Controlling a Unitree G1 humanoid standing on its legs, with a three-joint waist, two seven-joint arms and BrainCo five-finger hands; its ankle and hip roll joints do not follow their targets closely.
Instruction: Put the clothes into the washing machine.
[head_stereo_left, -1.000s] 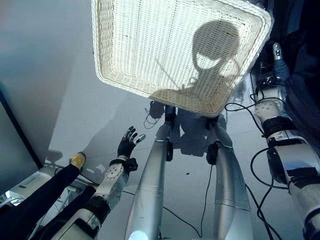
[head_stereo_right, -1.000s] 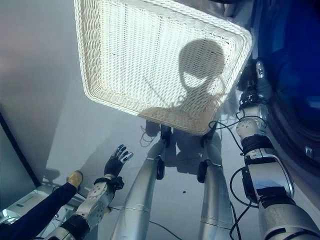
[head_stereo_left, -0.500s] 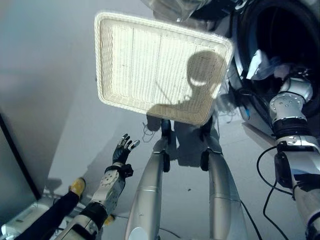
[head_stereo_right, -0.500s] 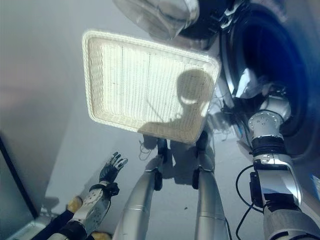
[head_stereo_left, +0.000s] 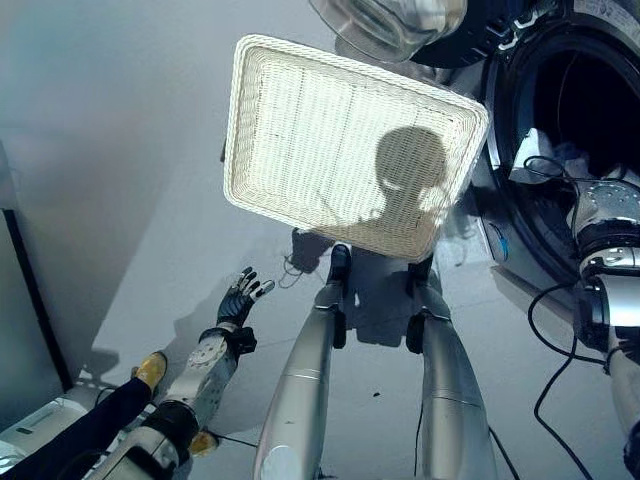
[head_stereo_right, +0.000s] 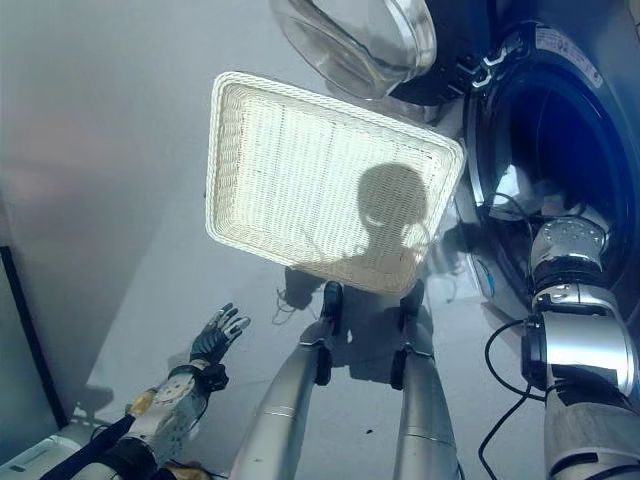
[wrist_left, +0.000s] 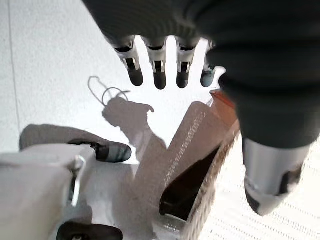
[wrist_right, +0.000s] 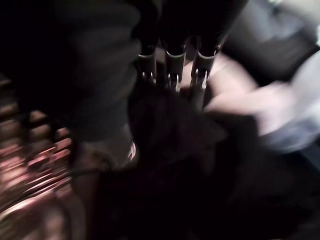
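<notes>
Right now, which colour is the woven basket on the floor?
The basket is cream white wicker; it shows best in the left eye view.

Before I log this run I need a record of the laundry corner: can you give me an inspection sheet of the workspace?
Surface: pale grey floor, bare around the basket.
Job's things: white wicker basket on the floor, no clothes in it; washing machine with its door swung open; light cloth inside the drum.
Clutter: nothing seen.
Hands: left hand low over the floor, fingers straight, holding nothing; right hand reached into the drum among dark and pale cloth, grip unclear.
Cables: left out, the robot's own.
Surroundings: a person's dark-sleeved leg and yellow shoe beside the robot's left arm.
</notes>
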